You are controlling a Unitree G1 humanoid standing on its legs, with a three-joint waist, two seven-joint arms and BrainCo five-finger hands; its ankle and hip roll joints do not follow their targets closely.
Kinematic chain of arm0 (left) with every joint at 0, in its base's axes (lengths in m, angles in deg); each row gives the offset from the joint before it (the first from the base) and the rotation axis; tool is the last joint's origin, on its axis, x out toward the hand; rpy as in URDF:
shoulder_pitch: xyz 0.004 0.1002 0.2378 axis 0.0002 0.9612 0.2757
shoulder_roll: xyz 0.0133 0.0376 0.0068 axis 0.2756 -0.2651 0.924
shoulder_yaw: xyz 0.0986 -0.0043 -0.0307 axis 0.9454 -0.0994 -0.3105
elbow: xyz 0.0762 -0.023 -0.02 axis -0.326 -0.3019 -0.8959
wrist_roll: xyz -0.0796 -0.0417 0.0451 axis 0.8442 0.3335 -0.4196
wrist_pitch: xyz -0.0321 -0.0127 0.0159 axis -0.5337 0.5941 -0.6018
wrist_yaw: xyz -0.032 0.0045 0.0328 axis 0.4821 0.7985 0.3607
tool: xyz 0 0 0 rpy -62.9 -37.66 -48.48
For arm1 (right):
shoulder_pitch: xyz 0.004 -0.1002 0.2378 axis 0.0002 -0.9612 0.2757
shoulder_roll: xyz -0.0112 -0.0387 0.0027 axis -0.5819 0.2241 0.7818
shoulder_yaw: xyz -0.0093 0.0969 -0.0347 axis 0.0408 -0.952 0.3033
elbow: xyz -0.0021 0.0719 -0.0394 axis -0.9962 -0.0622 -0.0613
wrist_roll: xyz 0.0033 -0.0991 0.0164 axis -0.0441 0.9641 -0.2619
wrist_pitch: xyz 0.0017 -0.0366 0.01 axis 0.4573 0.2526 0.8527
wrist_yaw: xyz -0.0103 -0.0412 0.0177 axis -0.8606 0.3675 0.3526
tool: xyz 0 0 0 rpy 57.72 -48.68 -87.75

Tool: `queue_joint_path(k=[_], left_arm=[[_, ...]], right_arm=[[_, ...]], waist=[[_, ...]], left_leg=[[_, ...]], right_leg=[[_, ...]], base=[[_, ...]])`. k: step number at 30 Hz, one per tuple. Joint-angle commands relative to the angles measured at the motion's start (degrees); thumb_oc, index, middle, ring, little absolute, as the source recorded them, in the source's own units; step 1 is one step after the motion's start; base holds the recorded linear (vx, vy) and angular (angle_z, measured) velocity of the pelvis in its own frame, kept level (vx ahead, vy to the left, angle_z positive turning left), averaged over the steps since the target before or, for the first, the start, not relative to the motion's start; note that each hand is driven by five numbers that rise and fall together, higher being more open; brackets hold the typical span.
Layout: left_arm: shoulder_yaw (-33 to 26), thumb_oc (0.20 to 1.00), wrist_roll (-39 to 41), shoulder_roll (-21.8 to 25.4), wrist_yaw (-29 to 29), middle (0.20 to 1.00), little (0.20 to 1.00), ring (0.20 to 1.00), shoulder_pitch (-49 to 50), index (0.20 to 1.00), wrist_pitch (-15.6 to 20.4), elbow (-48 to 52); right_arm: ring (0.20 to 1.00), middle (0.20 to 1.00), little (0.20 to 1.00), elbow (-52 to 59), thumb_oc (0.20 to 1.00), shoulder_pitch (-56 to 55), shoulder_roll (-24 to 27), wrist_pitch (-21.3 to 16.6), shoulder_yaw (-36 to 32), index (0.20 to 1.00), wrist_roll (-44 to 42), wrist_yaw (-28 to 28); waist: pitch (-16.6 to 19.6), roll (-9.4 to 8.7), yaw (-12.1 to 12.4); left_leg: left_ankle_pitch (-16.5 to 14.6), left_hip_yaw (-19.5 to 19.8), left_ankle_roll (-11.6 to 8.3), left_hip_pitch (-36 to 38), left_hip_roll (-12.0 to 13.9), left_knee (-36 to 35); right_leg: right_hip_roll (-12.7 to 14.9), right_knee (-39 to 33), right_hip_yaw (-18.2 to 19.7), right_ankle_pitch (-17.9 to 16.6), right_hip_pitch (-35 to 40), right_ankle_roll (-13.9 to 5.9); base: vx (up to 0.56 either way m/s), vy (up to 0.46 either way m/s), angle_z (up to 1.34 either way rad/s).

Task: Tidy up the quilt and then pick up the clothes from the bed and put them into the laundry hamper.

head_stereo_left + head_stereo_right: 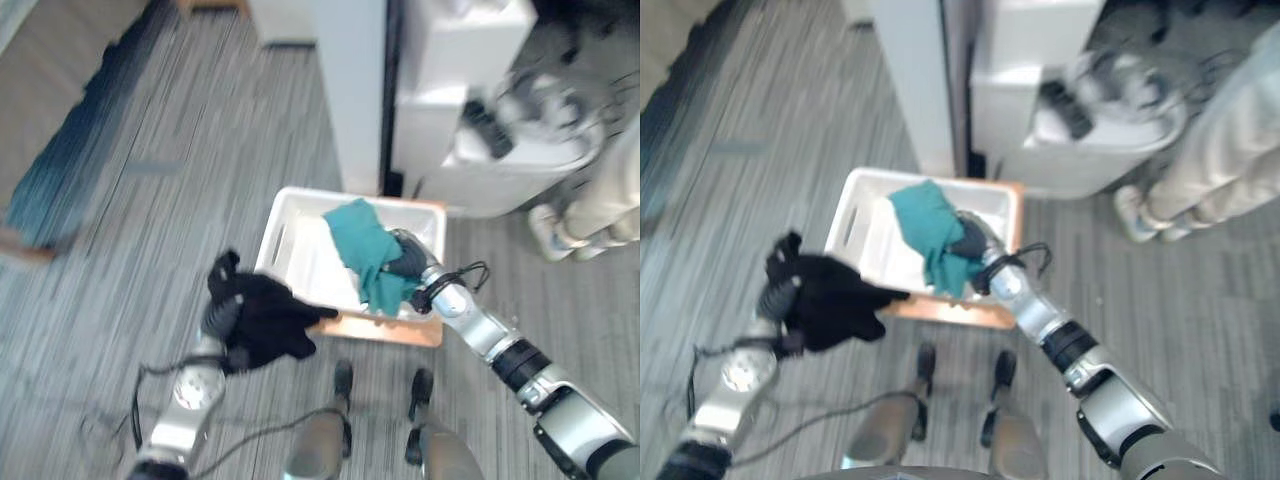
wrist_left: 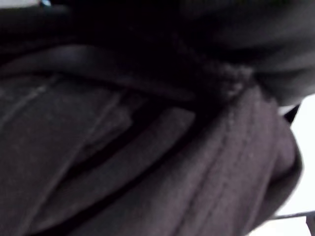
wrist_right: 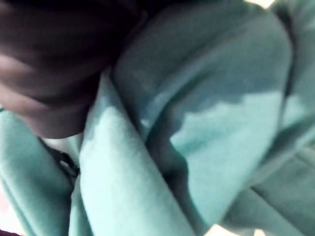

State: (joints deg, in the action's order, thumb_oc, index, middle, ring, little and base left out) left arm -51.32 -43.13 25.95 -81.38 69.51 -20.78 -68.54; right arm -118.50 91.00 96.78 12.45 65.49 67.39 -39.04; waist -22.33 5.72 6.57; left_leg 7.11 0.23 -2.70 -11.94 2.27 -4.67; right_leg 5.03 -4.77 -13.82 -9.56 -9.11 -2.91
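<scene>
"Where had the clothes got to?"

"Two garments, one per hand. The teal garment (image 1: 365, 250) hung over the white laundry hamper (image 1: 290, 240), bunched against the right hand (image 1: 408, 258); the black garment (image 1: 268, 315) was carried by the left hand (image 1: 222, 318), just left of the hamper's near corner, above the floor (image 1: 150, 200)."

"Were the fingers clamped?"

"The left hand's were. I couldn't tell for the right hand's; cloth buried those."

"How would they handle?"

"Soft, light, floppy, I'd judge. Grab a thick fold, not an edge, or it slips out."

"Anyone else?"

"One person (image 1: 1220, 170) stood far right."
</scene>
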Motion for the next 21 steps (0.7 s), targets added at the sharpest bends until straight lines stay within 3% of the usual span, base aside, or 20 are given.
queue_joint_path(k=[1, 6, 9, 13, 14, 19, 20, 21], left_arm=[[-1.6, 0.2, 3.0, 2.1, 3.5, 0.2, 0.2, 0.2, -9.5, 0.2, 8.1, 1.1], [-1.4, 0.2, 0.4, 1.9, 4.8, 0.2, 0.2, 0.2, -10.9, 0.2, 7.9, 3.0], [-1.0, 0.2, -4.5, 0.2, 5.5, 0.2, 0.2, 0.2, -8.9, 0.2, 6.5, 6.1], [-0.2, 0.2, -8.0, -2.8, 5.6, 0.2, 0.2, 0.2, -6.3, 0.2, 4.2, 4.2], [0.0, 0.2, -8.1, -2.9, 5.6, 0.2, 0.2, 0.2, -6.2, 0.2, 4.2, 4.2], [0.6, 0.2, -13.3, -4.3, 6.6, 0.2, 0.2, 0.2, -2.5, 0.2, 0.7, -1.8], [0.7, 0.2, -13.4, -4.3, 6.6, 0.2, 0.2, 0.2, -2.5, 0.2, 0.8, -1.8], [1.2, 0.2, -14.1, -5.3, 6.6, 0.2, 0.2, 0.2, -2.0, 0.2, -0.9, -5.4]], right_arm=[[1.0, 1.0, 1.0, 0.6, 1.0, 8.7, 1.6, -0.9, 0.8, 1.0, 3.8, -3.1], [1.0, 1.0, 1.0, 1.0, 1.0, 10.2, 3.5, 1.3, 4.0, 1.0, 16.0, -3.6], [1.0, 1.0, 1.0, 6.2, 1.0, 1.7, 2.3, 1.7, 2.0, 1.0, 23.5, -4.8], [1.0, 1.0, 1.0, 15.5, 1.0, -9.5, 5.6, 1.0, -3.9, 1.0, 27.1, -5.0], [1.0, 1.0, 1.0, 16.1, 1.0, -10.1, 5.8, 1.2, -4.1, 1.0, 27.1, -4.7], [1.0, 1.0, 1.0, 23.8, 1.0, -22.3, 7.9, -0.2, -10.7, 1.0, 25.8, -4.2], [1.0, 1.0, 1.0, 24.0, 1.0, -22.5, 8.0, -0.2, -10.8, 1.0, 25.8, -4.2], [1.0, 1.0, 1.0, 24.5, 1.0, -25.3, 8.4, -0.3, -11.8, 1.0, 25.3, -3.9]], waist=[[2.5, 0.56, -1.5], [3.0, -0.36, -2.5], [4.2, -2.25, -5.0], [5.9, -4.85, -9.0], [5.9, -4.82, -8.7], [7.6, -6.09, -13.1], [7.7, -6.11, -12.9], [8.0, -6.17, -14.5]], left_leg=[[-1.5, -6.5, -5.31, 0.6, 3.6, -0.3], [-1.9, -7.2, -5.28, 1.9, 4.4, -0.3], [-3.2, -9.2, -4.65, 5.2, 4.9, -0.3], [-5.0, -12.2, -3.8, 9.0, 5.8, -0.3], [-5.1, -12.4, -3.79, 9.2, 5.7, -0.3], [-6.8, -17.9, -3.24, 12.6, 6.9, -0.3], [-6.5, -18.1, -3.23, 12.5, 6.9, -0.3], [-7.1, -19.7, -3.26, 13.2, 7.2, -0.3]], right_leg=[[1.9, 0.0, 1.3, 9.7, 2.3, -3.6], [1.2, -0.1, 2.3, 10.1, 3.3, -3.49], [0.6, -0.2, 4.4, 10.5, 5.1, -3.3], [0.1, -0.2, 7.0, 10.9, 6.6, -3.11], [0.1, -0.2, 7.1, 10.9, 6.7, -3.12], [-0.7, -0.2, 11.7, 10.7, 6.5, -3.71], [-0.8, -0.2, 11.9, 10.5, 6.3, -3.63], [-1.2, -0.2, 13.4, 10.5, 5.8, -3.97]], base=[[-0.03, -0.072, 0.98], [0.03, 0.002, 0.18], [0.08, 0.038, -0.25], [0.09, 0.009, -0.47], [0.06, -0.011, -0.65], [0.06, 0.006, -0.7], [0.05, 0.005, -0.83], [0.01, 0.0, -0.71]])
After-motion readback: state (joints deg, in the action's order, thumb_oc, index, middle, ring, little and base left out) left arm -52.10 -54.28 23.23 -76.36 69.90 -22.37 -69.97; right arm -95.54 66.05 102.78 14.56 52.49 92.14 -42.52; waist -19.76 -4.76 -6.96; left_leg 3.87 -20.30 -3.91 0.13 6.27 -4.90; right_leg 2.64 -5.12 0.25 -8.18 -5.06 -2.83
